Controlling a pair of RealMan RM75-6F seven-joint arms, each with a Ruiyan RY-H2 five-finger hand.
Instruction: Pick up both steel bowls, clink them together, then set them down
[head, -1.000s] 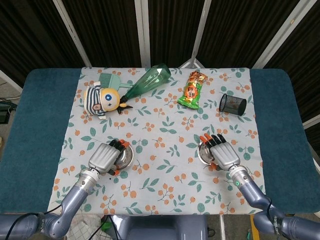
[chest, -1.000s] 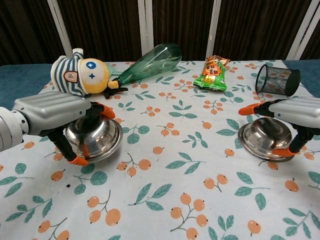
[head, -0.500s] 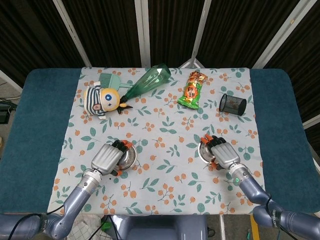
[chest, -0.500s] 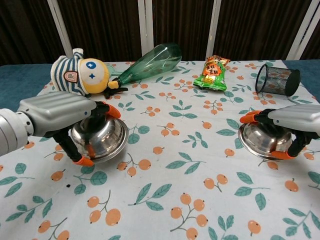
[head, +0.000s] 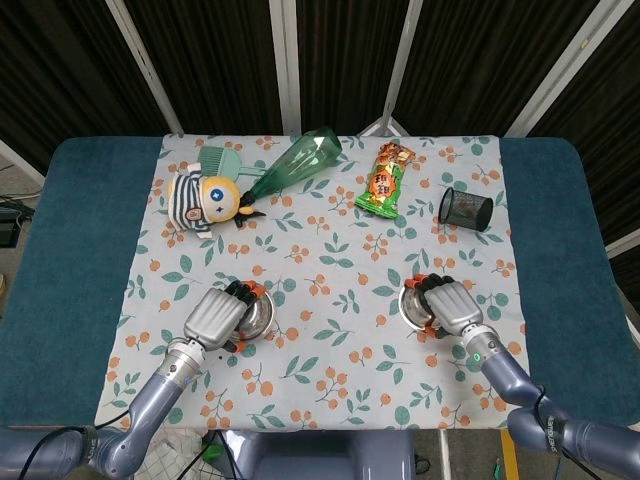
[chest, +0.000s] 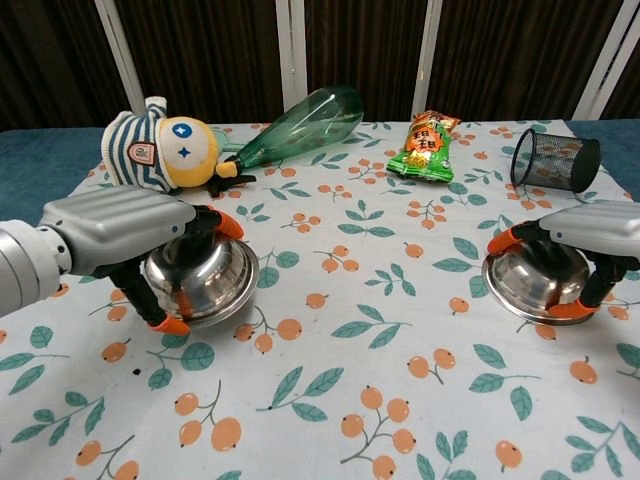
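Two steel bowls sit low over the floral cloth. My left hand (head: 212, 318) (chest: 110, 228) arches over the left bowl (head: 256, 314) (chest: 205, 280), and its orange-tipped fingers grip the rim on both sides. The bowl looks upside down. My right hand (head: 452, 308) (chest: 595, 225) covers the right bowl (head: 413, 304) (chest: 535, 280) in the same way, fingers hooked under its rim. Both bowls are partly hidden by the hands in the head view.
Along the far side of the cloth lie a striped plush toy (head: 205, 200) (chest: 160, 145), a green plastic bottle (head: 295, 165) (chest: 300, 125), a snack packet (head: 385, 180) (chest: 428, 145) and a black mesh pen cup (head: 465, 208) (chest: 555, 160) on its side. Bare floral cloth (chest: 340, 300) separates the bowls.
Both hands have closed further around their bowls. The bowls have shifted slightly.
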